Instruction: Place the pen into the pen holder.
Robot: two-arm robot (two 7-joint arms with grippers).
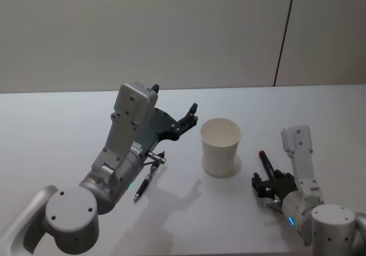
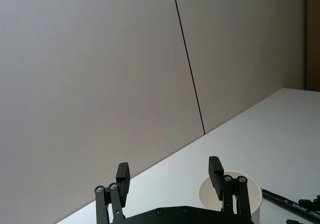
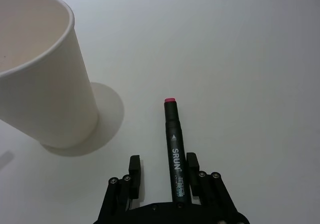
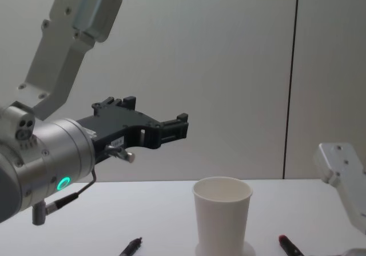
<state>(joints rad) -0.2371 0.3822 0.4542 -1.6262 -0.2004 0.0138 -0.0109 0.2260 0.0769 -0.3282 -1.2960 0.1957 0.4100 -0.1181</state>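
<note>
The left arm [image 1: 117,153] and right arm [image 1: 302,159] are made of rounded silver-grey links with boxy pale-grey housings. Their round end caps [image 1: 70,214] carry small dark screw holes. A green ring light [image 4: 63,183] glows on the left arm's barrel and a small blue light [image 1: 289,220] on the right. A thin dark cable [image 4: 79,195] loops beneath the left barrel. The left hand [image 1: 187,119] and right hand [image 3: 163,165] are matte black, with slim linkage fingers pinned by silver screws.
</note>
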